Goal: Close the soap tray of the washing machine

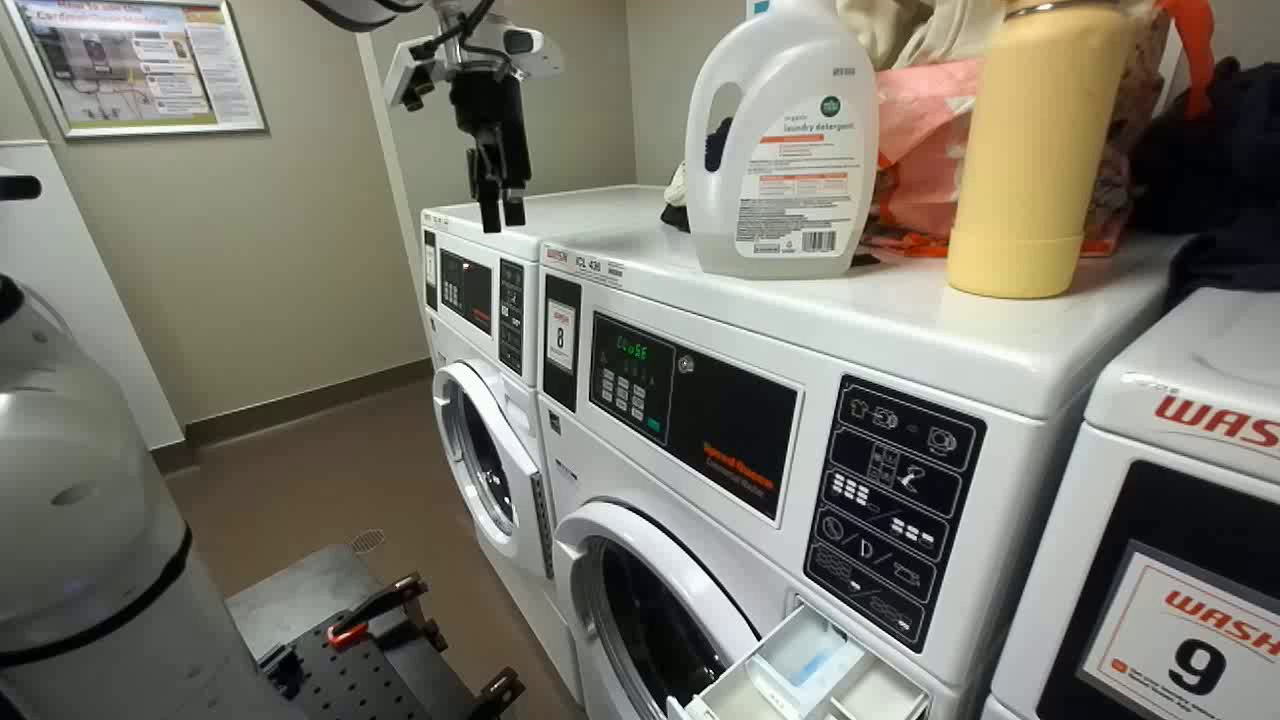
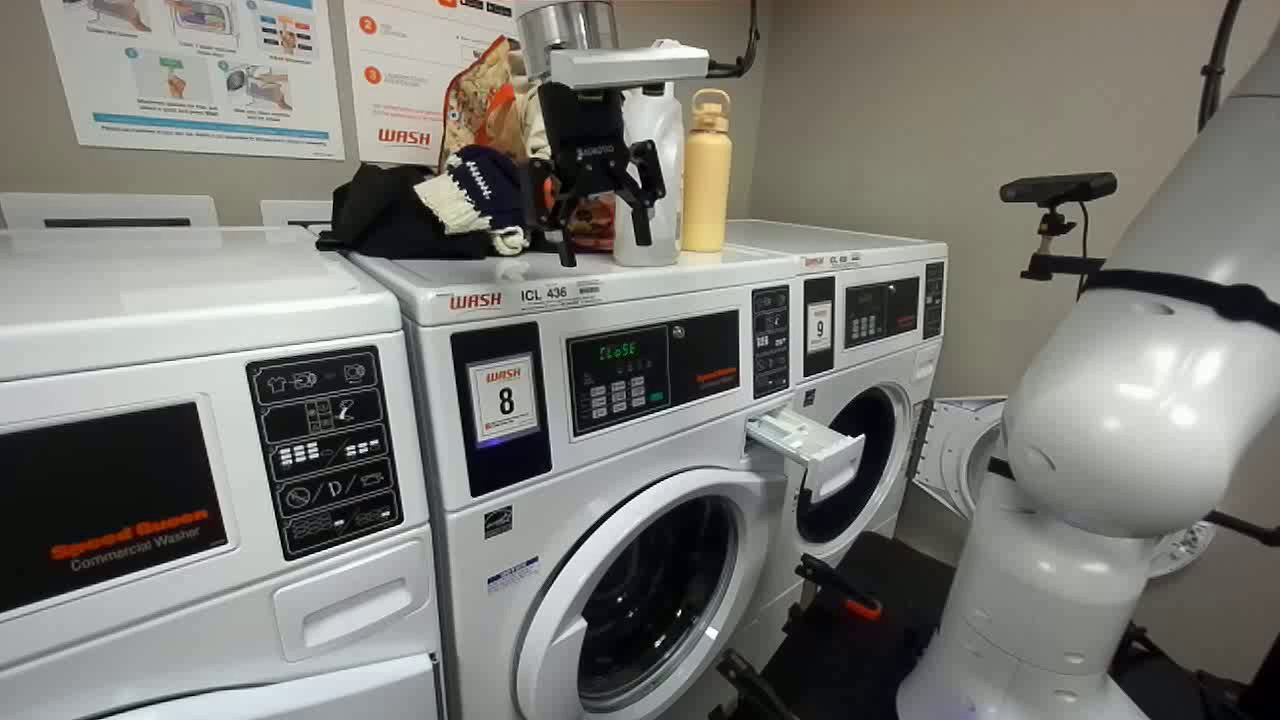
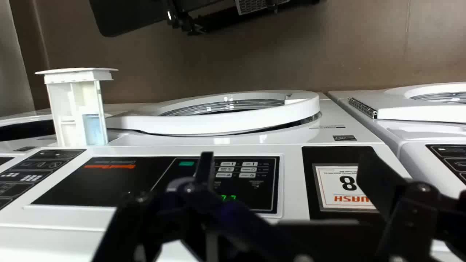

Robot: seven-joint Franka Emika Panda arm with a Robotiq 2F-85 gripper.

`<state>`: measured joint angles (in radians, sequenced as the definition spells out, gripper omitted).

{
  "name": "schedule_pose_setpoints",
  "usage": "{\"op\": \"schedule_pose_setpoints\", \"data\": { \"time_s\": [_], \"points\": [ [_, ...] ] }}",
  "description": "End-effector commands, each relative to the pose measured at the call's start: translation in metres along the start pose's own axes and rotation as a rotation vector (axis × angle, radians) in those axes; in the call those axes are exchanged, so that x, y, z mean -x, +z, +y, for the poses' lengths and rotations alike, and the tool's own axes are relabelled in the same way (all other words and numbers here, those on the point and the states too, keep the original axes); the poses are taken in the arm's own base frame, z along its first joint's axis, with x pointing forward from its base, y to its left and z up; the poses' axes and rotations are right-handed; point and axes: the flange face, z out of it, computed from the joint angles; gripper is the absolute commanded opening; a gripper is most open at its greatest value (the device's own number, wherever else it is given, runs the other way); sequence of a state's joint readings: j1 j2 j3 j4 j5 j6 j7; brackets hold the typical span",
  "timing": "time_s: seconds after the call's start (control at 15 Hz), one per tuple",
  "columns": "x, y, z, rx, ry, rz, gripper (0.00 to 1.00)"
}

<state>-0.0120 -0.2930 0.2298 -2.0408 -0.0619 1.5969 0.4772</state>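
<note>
The white washing machine (image 1: 680,310) bears a number 8 and a green lit display; it also shows in an exterior view (image 2: 620,470) and the wrist view (image 3: 291,182). Its pale soap tray (image 2: 815,450) is pulled out of the front, above and beside the round door. Inner compartments with a bluish patch show in an exterior view (image 1: 805,665) and the wrist view (image 3: 76,109). My gripper (image 2: 605,240) is open and empty, fingers down, near the machine's top, higher than the tray and apart from it. It also shows in an exterior view (image 1: 502,212) and the wrist view (image 3: 287,160).
A detergent jug (image 1: 790,170) and a yellow bottle (image 1: 1030,160) stand on the machine's top, with a bag and clothes (image 2: 400,215) behind. The round door (image 2: 555,620) lies below the tray. A machine marked 9 (image 1: 1190,660) stands alongside, on the tray's side.
</note>
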Motion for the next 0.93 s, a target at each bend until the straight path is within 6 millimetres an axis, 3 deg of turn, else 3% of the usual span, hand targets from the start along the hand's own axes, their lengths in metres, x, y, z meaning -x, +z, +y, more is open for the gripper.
{"op": "schedule_pose_setpoints", "data": {
  "time_s": [0.0,0.27,0.47,0.87],
  "points": [
    [0.000,0.000,0.000,0.000,0.000,-0.001,1.00],
    [-0.012,0.018,0.033,-0.060,0.117,-0.049,1.00],
    [-0.022,0.046,0.076,-0.125,0.259,-0.109,1.00],
    [-0.028,0.124,0.175,-0.220,0.542,-0.192,1.00]
  ]
}}
